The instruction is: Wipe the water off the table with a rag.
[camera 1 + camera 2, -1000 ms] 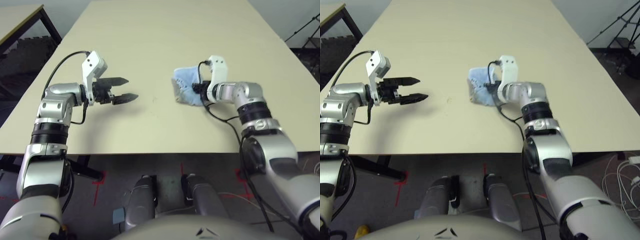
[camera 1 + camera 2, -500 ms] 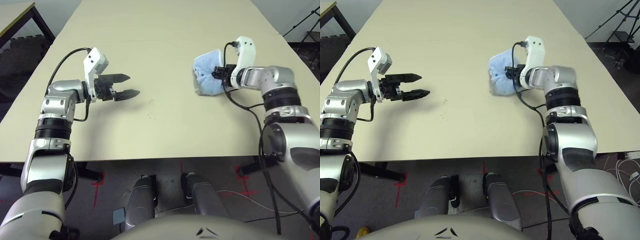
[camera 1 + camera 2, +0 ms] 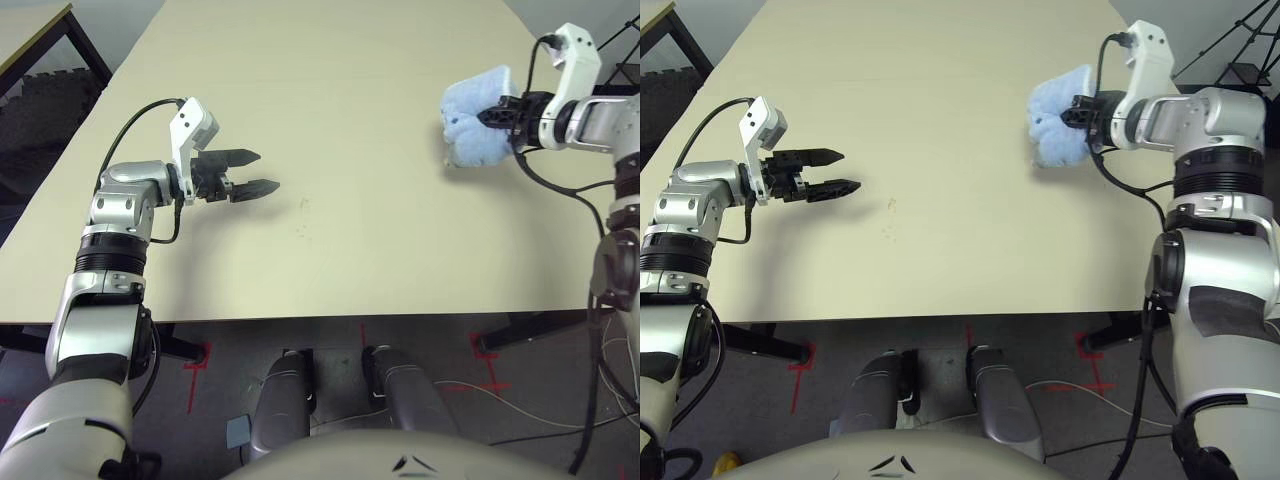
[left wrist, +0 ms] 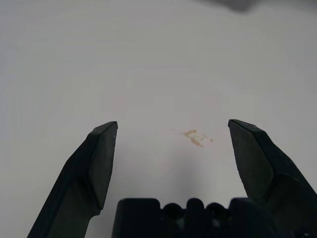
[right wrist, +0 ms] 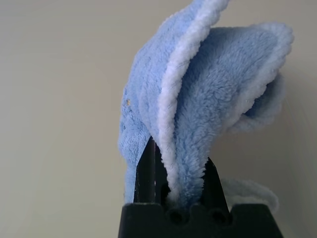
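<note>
The right pincer (image 3: 1080, 110) pinches the blue rag (image 3: 1058, 118), up off the counter (image 3: 350, 90). The rag looks soft, light and floppy, so grab a thick fold. The left pincer (image 3: 255, 172) is spread wide near a faint brown smear (image 4: 194, 137), maybe the water.

dark-framed side table (image 3: 40, 25); grey floor (image 3: 330, 335); tripod (image 3: 1230, 45).

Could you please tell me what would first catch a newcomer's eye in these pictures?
The fluffy light-blue rag with white edging stands out first, pinched in the right gripper above the right side of the large pale beige table. On the left, the left gripper hovers with its black fingers apart. Between those fingers, the wrist view shows a small amber-brown water smear on the tabletop.
</note>
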Action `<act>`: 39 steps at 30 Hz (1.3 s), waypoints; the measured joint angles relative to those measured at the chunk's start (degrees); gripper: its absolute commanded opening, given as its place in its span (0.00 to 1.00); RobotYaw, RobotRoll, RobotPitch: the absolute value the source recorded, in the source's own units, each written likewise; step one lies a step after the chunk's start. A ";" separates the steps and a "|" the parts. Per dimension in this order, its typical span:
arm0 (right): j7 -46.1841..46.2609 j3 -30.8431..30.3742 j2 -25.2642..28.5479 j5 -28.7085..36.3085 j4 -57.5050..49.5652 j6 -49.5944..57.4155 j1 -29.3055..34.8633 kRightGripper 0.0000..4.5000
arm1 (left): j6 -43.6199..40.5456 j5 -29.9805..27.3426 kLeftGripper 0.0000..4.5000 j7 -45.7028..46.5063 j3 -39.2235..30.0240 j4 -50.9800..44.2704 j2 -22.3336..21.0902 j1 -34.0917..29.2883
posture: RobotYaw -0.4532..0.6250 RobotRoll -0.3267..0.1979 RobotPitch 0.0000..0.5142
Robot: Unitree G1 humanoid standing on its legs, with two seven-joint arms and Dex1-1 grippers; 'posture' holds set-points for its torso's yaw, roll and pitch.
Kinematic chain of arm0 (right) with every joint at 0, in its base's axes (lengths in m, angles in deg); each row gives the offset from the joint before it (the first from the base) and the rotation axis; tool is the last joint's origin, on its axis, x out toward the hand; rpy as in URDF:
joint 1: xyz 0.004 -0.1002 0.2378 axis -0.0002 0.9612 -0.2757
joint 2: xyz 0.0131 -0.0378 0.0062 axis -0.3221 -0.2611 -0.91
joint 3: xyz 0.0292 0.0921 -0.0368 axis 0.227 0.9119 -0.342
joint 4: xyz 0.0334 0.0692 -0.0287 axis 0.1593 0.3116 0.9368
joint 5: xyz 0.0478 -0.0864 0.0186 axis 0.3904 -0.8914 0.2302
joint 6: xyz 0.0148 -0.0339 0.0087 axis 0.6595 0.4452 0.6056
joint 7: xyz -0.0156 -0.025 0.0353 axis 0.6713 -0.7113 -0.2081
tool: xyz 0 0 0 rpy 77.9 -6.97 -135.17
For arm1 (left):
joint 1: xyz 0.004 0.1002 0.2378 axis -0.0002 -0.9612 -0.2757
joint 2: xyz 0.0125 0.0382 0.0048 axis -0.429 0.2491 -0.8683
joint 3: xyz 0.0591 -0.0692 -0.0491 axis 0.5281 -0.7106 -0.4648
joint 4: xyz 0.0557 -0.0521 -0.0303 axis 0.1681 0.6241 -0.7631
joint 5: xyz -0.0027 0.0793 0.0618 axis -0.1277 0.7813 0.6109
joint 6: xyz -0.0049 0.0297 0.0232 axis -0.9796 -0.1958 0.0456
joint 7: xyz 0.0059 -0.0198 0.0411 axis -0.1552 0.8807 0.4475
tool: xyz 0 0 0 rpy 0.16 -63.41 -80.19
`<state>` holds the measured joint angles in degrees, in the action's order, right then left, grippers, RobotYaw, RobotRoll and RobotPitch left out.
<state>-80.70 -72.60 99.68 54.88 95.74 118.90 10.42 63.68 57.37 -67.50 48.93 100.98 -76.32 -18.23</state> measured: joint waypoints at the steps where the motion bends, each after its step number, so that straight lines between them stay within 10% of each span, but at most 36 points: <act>1: -0.45 -0.24 0.21 -0.28 0.09 0.23 1.04 0.01 | 0.17 0.07 1.00 -0.01 0.00 0.49 0.00 0.15 | 0.23 0.62 0.28; 15: -1.43 -1.59 -1.80 -5.05 7.95 -7.63 3.09 0.01 | 1.02 0.79 1.00 -0.42 0.13 2.94 0.51 1.54 | 0.24 0.62 0.28; 27: -6.51 -4.62 2.50 -10.24 6.87 -17.77 3.27 0.96 | 1.47 0.84 1.00 2.66 -0.83 3.16 0.42 1.53 | 0.25 0.62 0.28; 39: -7.38 3.93 7.27 -8.19 7.24 -38.91 5.40 0.99 | 6.88 1.06 1.00 18.77 -7.24 7.49 1.15 3.00 | 0.25 0.62 0.29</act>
<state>-88.07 -68.67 106.95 46.68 102.98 80.00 15.83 70.57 58.43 -48.73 41.68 108.48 -75.16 -15.23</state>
